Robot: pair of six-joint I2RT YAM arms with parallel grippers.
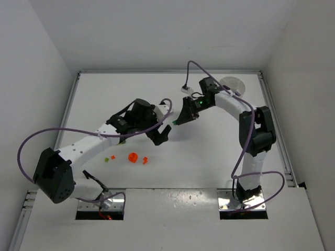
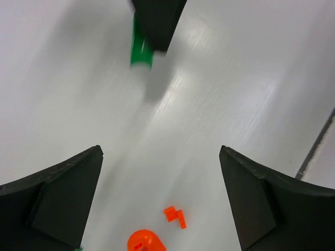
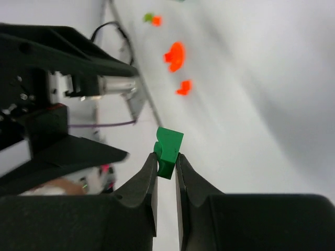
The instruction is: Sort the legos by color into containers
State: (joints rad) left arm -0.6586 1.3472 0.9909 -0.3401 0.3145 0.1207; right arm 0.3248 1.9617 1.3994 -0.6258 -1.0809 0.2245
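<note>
My right gripper [image 3: 166,161] is shut on a green lego [image 3: 169,150] and holds it above the table's middle; it shows in the top view [image 1: 180,121] and the green lego shows in the left wrist view [image 2: 140,52]. My left gripper [image 1: 159,137] is open and empty, hovering beside it. Below it lie an orange-red round lego [image 2: 143,241] and a small orange-red lego [image 2: 176,215], also in the top view [image 1: 133,157] [image 1: 145,160]. A green and an orange bit [image 1: 109,157] lie further left. The round white dish [image 1: 233,85] sits at the back right.
The left arm [image 1: 94,141] stretches across the left half of the table. The right arm [image 1: 251,130] stands along the right side. A raised rail [image 1: 73,104] borders the table. Purple cables loop over both arms.
</note>
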